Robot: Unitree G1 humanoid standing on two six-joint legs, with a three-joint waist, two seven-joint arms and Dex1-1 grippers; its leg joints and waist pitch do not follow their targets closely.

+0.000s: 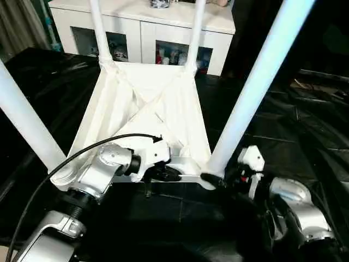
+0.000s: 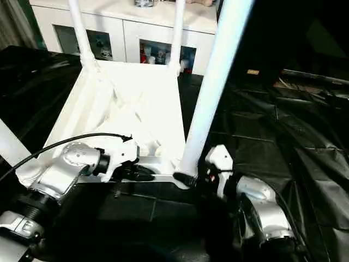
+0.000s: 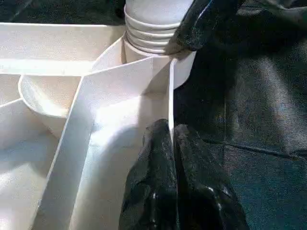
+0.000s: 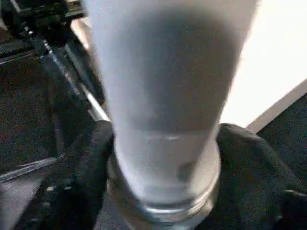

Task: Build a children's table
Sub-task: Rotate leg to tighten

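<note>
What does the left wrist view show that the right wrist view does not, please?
Left wrist view: the left gripper pinching the upturned children's table's thin near edge wall, with the ribbed underside beyond.

Right wrist view: the right gripper clasping the near right leg close above its base.

Both views: that same leg's ringed base, where it meets the corner socket, and the black cloth.

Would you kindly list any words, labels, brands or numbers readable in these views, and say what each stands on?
None can be read.
Table, legs, left hand and right hand: no print visible.
Items behind the cabinet glass doors: too small and blurred to read.
</note>
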